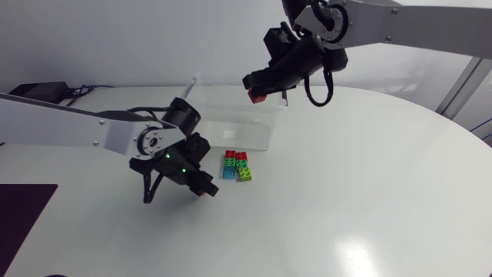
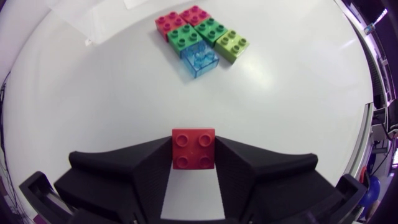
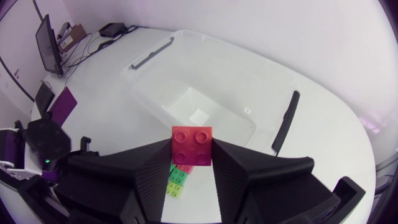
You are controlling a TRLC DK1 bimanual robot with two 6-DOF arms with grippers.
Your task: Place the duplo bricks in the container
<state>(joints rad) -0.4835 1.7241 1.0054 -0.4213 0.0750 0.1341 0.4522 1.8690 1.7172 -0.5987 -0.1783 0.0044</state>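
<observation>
Container (image 3: 211, 93) fills right wrist view; left shows bricks (image 2: 202, 37)

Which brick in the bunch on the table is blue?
The blue brick, at the cluster's edge nearest the left gripper; the others there are red, green or lime.

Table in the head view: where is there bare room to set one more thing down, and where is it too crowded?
Bare: the wide table stretch on the right of the brick cluster, and the strip between the left gripper and the table's near edge. The container holds no bricks, but the right gripper hangs over it. Crowded: between container and left gripper.
</observation>
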